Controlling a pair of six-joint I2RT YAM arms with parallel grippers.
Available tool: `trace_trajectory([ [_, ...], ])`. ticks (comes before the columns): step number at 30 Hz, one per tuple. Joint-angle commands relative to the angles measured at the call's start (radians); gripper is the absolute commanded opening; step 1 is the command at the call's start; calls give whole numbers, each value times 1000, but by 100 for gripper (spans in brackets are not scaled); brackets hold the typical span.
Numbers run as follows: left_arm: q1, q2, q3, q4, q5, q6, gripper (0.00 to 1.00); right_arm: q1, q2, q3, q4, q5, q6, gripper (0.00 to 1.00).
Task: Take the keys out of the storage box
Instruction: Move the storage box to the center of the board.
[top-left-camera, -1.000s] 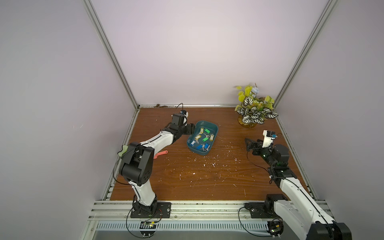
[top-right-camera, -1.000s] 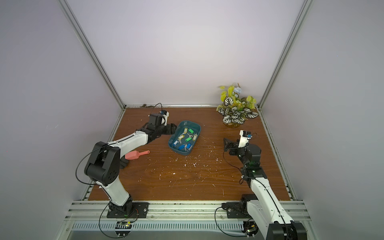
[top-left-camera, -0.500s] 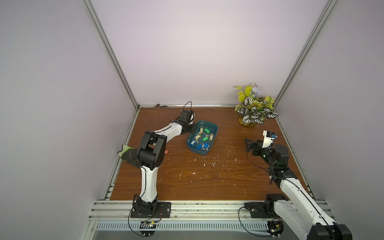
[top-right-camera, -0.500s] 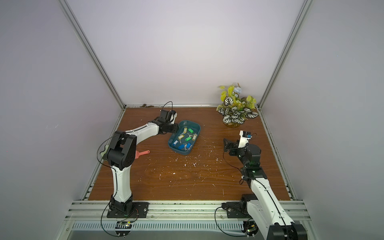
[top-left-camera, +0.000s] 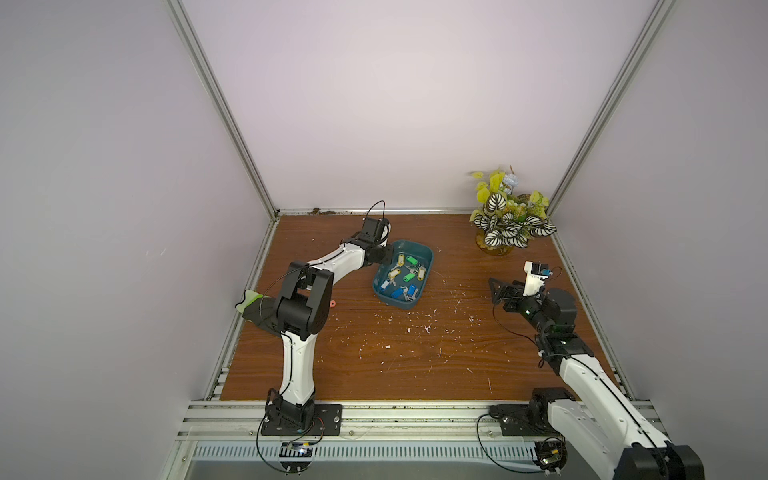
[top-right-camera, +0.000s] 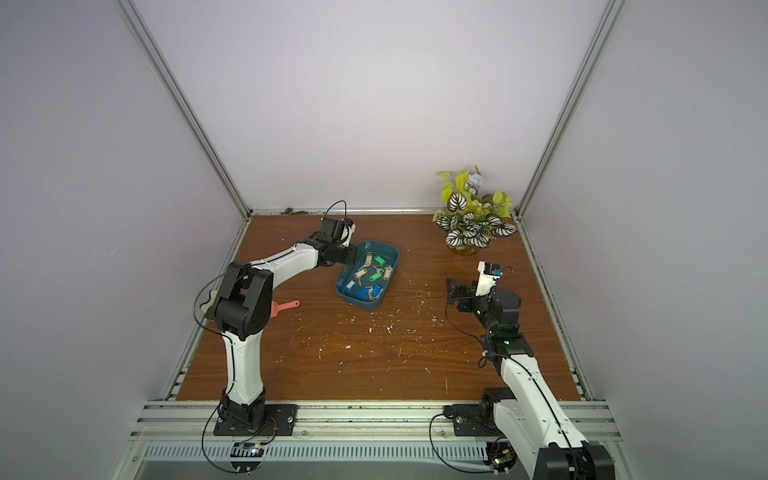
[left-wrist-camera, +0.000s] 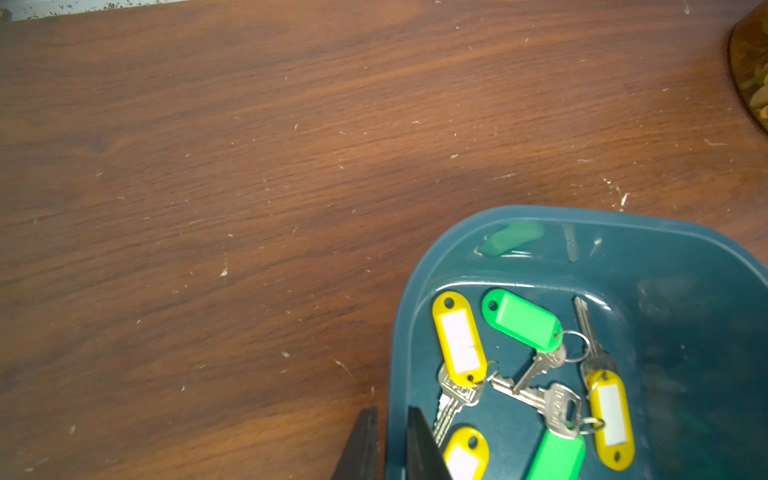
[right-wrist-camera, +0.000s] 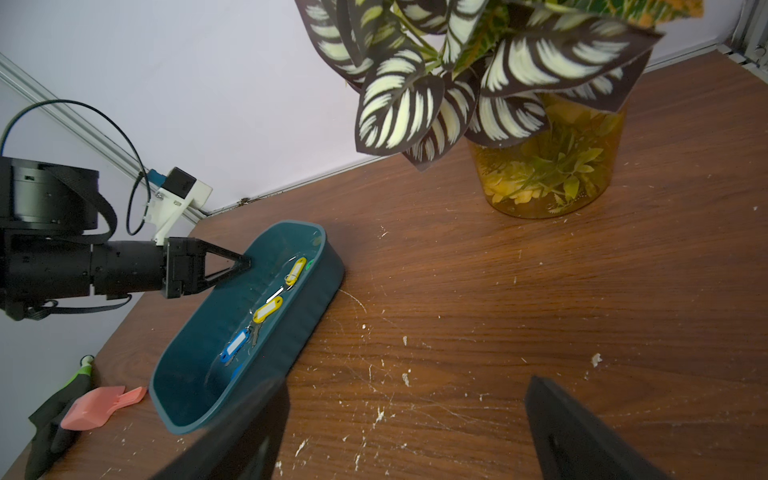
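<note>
Counter (top-left-camera: 415, 365): brown wood grain. It carries everything and is speckled with white flecks (top-left-camera: 390, 330), thickest just in front of the box.
Left arm (top-left-camera: 332, 266): stretched out low towards the box. This brings its wrist in to the box's rim at a slant from above.
Right arm (top-left-camera: 590, 374): folded back on its own side, well apart from the box. Its wrist camera looks across at the tub, so it is probably waiting its turn.
Potted plant (top-left-camera: 505, 220): in the far right corner, clear of both arms.
Storage box (right-wrist-camera: 307, 316): a dark teal tub lying flat on the counter, left of centre towards the back.
Left jaws: drawn nearly together astride the box's long wall near its far corner, one outside and one inside. As far as the left wrist view shows, they are pinching the rim. This looks like a hold on the tub itself, not on a key, perhaps to steady or tip it.
Right jaws: spread wide with nothing between them, hovering over bare counter.
Red-orange plastic piece (top-right-camera: 286, 307): on the counter beside the left arm's elbow, well apart from the box, with no part in this job.
Keys (left-wrist-camera: 521, 320): all still inside the box, with none on the counter. Their yellow, green and blue tags are scattered over the floor of the tub, and some rings overlap, so picking out a single one could drag its neighbour along.
</note>
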Motion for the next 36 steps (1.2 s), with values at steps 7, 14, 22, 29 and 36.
trace_trajectory([
  [7, -10, -116, -143, 6, -50, 7, 12, 5, 3, 13, 42, 11, -7, 95],
  [14, -10, -224, -287, 15, -102, 1, 7, 5, 17, 16, 51, 9, -12, 95],
  [22, -10, -404, -527, 57, -169, -76, 6, 6, 33, 10, 70, 6, -15, 94],
  [29, -10, -524, -666, 105, -161, -171, 4, 8, 48, 12, 79, -1, -21, 94],
  [36, -10, -537, -666, 68, -182, -193, 9, 10, 54, 16, 76, 2, -36, 94],
])
